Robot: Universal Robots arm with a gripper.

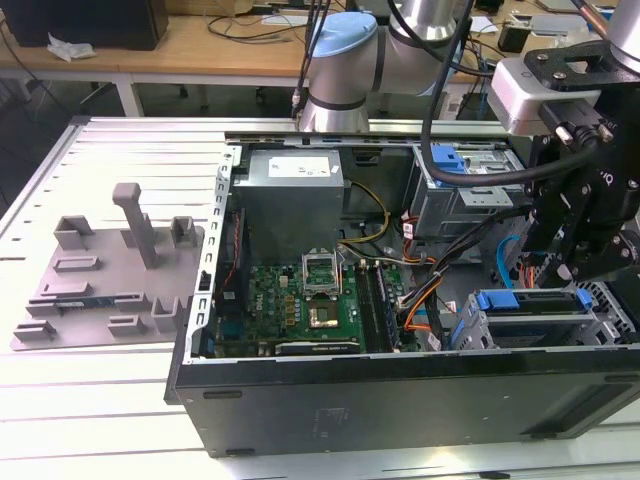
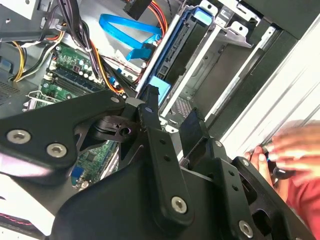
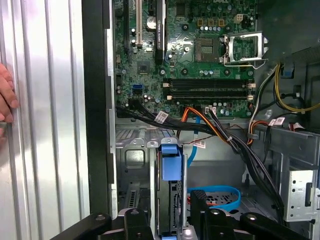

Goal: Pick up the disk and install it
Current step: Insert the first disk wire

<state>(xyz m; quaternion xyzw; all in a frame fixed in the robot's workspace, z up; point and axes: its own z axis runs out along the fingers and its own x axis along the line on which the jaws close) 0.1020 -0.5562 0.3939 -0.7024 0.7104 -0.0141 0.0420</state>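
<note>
The disk point(image 3: 170, 197) stands on edge in the metal drive cage point(image 3: 131, 159) at one corner of the open computer case. Its blue carrier frame point(image 3: 169, 160) faces the first wrist camera. In the second wrist view the disk point(image 2: 172, 60) runs along the cage, with its blue tab close to one fingertip. My gripper point(image 3: 167, 217) is open, one black finger on each side of the disk's edge and a small gap showing on both sides. In the exterior view the gripper point(image 1: 548, 272) hangs just above the blue-edged disk point(image 1: 525, 298) at the case's right end.
The green motherboard point(image 3: 200, 55) and bundled black, orange and yellow cables point(image 3: 235, 140) lie beside the cage, with a blue flat cable point(image 3: 220, 192) near the fingers. A person's hand point(image 3: 5, 100) rests on the ribbed table outside the case wall. A grey fixture plate point(image 1: 100, 280) sits at the exterior view's left.
</note>
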